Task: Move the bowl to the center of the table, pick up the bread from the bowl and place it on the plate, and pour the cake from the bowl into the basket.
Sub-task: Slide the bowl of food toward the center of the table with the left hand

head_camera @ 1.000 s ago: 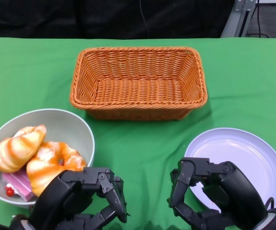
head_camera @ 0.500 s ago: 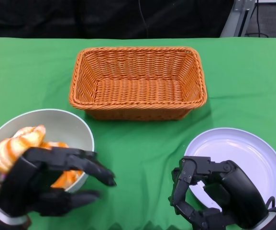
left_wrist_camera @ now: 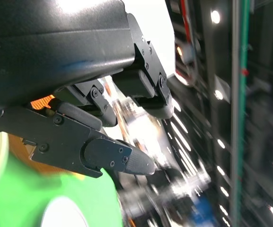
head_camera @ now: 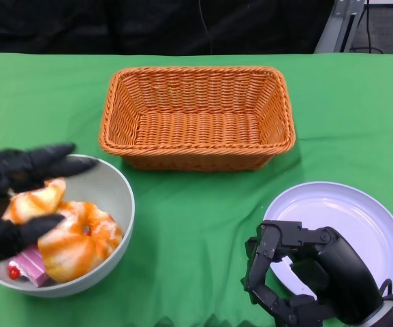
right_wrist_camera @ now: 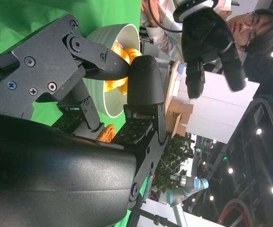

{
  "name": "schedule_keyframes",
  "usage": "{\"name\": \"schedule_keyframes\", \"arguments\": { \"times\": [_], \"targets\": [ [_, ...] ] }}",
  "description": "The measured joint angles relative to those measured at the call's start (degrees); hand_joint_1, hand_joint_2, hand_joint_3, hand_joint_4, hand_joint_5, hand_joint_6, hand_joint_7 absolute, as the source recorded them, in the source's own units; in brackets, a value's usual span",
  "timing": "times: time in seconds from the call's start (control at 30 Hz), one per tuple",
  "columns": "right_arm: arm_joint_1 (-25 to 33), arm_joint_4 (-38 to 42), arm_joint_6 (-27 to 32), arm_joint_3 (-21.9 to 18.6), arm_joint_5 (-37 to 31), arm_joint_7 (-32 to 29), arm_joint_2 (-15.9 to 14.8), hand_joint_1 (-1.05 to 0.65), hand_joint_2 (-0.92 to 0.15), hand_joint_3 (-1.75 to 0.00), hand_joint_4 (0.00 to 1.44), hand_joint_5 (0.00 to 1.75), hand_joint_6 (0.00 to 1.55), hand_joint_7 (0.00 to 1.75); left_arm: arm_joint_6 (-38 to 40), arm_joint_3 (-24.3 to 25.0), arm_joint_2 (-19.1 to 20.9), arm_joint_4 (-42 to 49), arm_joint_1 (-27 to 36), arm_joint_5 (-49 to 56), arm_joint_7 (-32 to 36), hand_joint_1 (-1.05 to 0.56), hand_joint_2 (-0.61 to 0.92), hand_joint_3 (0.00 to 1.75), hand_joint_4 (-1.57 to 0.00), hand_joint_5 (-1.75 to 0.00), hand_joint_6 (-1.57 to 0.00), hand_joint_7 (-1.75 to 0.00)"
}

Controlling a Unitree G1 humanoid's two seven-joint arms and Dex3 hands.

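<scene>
Bowl (head_camera: pixel 111 184) sits at the table's left edge, under the left hand (head_camera: pixel 16 201), whose spread fingers hold nothing. I'd grip the rim, not the bread (head_camera: pixel 36 201), and slide slowly. Right hand (head_camera: pixel 305 276) is curled on nothing beside the plate (head_camera: pixel 359 218). Count: one bowl, one plate, one basket (head_camera: pixel 196 116), two breads, one cake (head_camera: pixel 26 262).

one bowl (head_camera: pixel 107 184); one basket (head_camera: pixel 196 117); one plate (head_camera: pixel 346 218)

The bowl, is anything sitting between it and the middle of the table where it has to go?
Nothing visible does. The bowl sits at the table's left, and bare green cloth lies between it and the plate. The basket stands farther back, off that path.
</scene>
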Motion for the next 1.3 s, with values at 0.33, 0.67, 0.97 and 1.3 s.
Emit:
{"name": "schedule_keyframes", "arguments": {
  "times": [0.33,0.67,0.97,1.3],
  "targets": [
    [0.0,0.0,0.4,0.0,-0.1,-0.1,0.0,-0.22,-0.41,-1.14,0.88,1.66,0.81,1.44,-3.9,4.6,0.1,12.8,-5.6,3.7,6.2,-0.49,0.92,0.14,-0.52,0.00,-0.47,0.00],
    [0.0,0.0,0.7,0.0,-0.4,-0.1,0.0,-0.22,-0.45,-1.06,0.90,1.64,0.82,1.43,-12.1,6.4,3.5,25.8,-9.9,15.3,16.2,-0.58,0.92,0.25,-0.45,0.00,-0.43,0.00],
    [0.0,0.3,0.7,0.0,-0.3,-0.1,0.1,-0.21,-0.44,-1.08,0.89,1.65,0.82,1.43,-17.5,5.9,10.1,45.5,-14.8,26.7,28.6,-0.57,0.92,0.24,-0.49,-0.02,-0.45,0.00],
    [0.0,1.2,-0.2,-0.1,-0.5,-0.1,0.1,-0.20,-0.44,-1.07,0.90,1.64,0.82,1.43,-15.0,3.2,11.5,54.2,-17.3,28.9,33.3,-0.57,0.92,0.20,-0.51,-0.02,-0.43,0.00]
  ]
}}
